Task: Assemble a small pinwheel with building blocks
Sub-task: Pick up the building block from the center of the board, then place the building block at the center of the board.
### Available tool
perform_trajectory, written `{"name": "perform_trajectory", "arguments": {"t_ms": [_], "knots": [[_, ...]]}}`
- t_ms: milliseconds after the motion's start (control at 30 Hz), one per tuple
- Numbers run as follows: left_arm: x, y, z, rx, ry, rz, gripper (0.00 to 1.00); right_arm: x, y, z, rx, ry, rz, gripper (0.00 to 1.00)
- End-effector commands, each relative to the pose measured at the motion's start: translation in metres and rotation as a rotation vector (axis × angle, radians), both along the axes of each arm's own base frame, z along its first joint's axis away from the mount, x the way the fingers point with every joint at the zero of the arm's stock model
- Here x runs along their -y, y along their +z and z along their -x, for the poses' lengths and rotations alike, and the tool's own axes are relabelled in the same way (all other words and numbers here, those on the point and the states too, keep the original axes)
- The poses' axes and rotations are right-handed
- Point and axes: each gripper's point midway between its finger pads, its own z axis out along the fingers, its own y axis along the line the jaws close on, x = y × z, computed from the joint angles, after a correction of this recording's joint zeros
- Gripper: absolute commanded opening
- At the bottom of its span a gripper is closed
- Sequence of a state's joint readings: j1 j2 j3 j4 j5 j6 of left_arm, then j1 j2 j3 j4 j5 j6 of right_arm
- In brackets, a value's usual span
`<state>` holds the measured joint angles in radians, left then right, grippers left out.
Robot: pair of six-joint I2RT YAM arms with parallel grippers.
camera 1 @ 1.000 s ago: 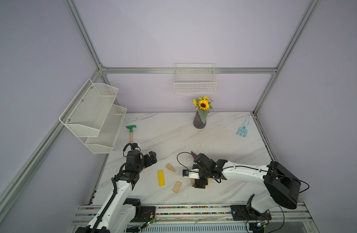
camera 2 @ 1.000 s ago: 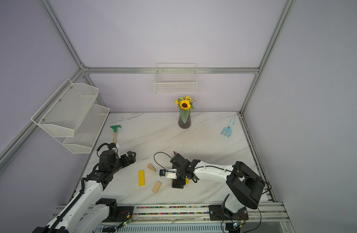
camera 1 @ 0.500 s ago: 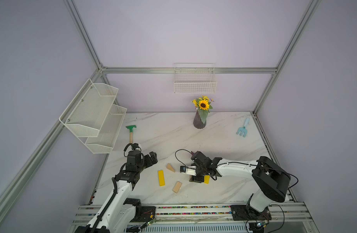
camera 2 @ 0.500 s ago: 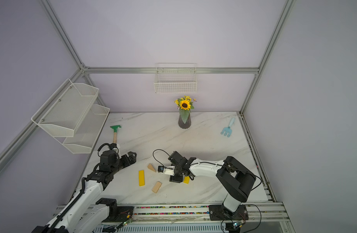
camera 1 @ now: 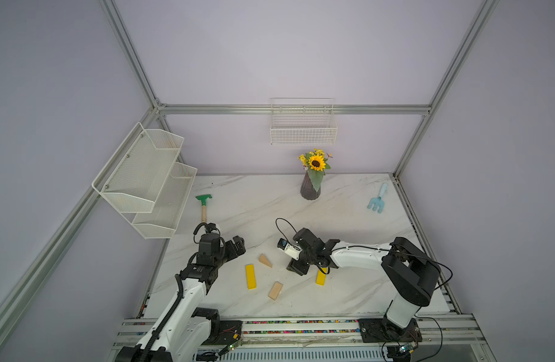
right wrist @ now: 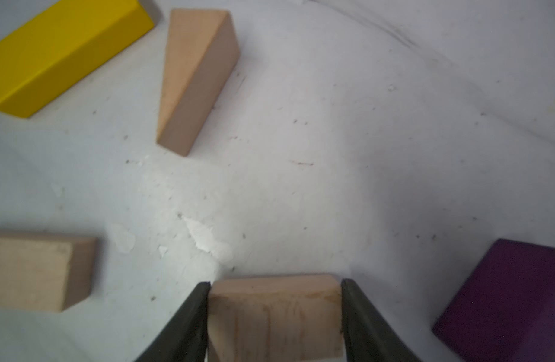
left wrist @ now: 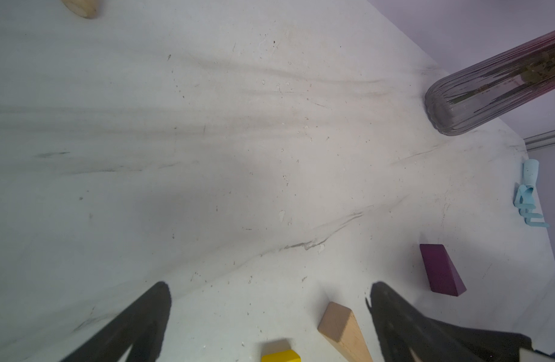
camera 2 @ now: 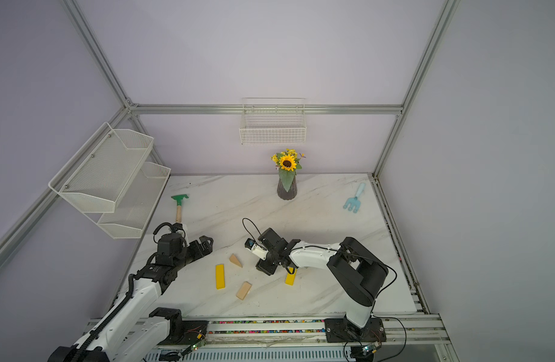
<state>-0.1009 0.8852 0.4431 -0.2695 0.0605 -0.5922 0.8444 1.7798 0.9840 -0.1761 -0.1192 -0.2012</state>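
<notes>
- The sunflower vase (camera 1: 310,189), green toy hoe (camera 1: 203,202) and light blue rake (camera 1: 377,202) sit toward the back of the marble table (camera 1: 269,200), well apart from the blocks.
- The left gripper (camera 1: 238,246) hovers with its jaws spread wide and empty.
- The right gripper (right wrist: 274,282) clamps a pale wood block (right wrist: 274,316) from both sides; in both top views its arm hides that block.
- A purple wedge (right wrist: 505,301), wood wedge (right wrist: 194,78), yellow bar (right wrist: 59,53) and rectangular block (right wrist: 34,271) lie flat and unjoined at the table's near middle.
</notes>
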Motion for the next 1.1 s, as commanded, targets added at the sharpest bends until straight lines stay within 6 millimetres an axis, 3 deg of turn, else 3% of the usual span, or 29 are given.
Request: {"name": "perform_trajectory", "arguments": {"t_ms": [0, 100, 200, 367, 467, 600, 800, 1067], "knots": [[0.005, 0.006, -0.006, 0.027, -0.002, 0.032, 1.00, -0.004, 0.013, -0.047, -0.025, -0.271, -0.078, 0.38], [0.006, 0.007, -0.006, 0.030, -0.004, 0.031, 1.00, -0.005, 0.008, -0.068, -0.032, -0.392, -0.091, 0.38], [0.006, 0.009, -0.006, 0.035, -0.003, 0.031, 1.00, 0.007, -0.005, -0.083, -0.075, -0.541, -0.071, 0.38], [0.008, 0.008, -0.006, 0.032, -0.012, 0.036, 1.00, 0.056, -0.020, -0.096, -0.135, -0.754, -0.048, 0.40], [0.010, 0.005, -0.005, 0.021, -0.020, 0.039, 1.00, 0.090, -0.018, -0.101, -0.135, -0.840, -0.045, 0.40], [0.013, 0.002, -0.006, 0.013, -0.024, 0.049, 1.00, 0.114, -0.015, -0.107, -0.138, -0.904, -0.044, 0.40], [0.015, 0.001, -0.007, 0.008, -0.022, 0.061, 1.00, 0.095, -0.017, -0.127, -0.159, -0.896, -0.058, 0.40], [0.015, 0.002, -0.005, 0.013, -0.020, 0.059, 1.00, 0.038, -0.029, -0.148, -0.174, -0.831, -0.047, 0.47]]}}
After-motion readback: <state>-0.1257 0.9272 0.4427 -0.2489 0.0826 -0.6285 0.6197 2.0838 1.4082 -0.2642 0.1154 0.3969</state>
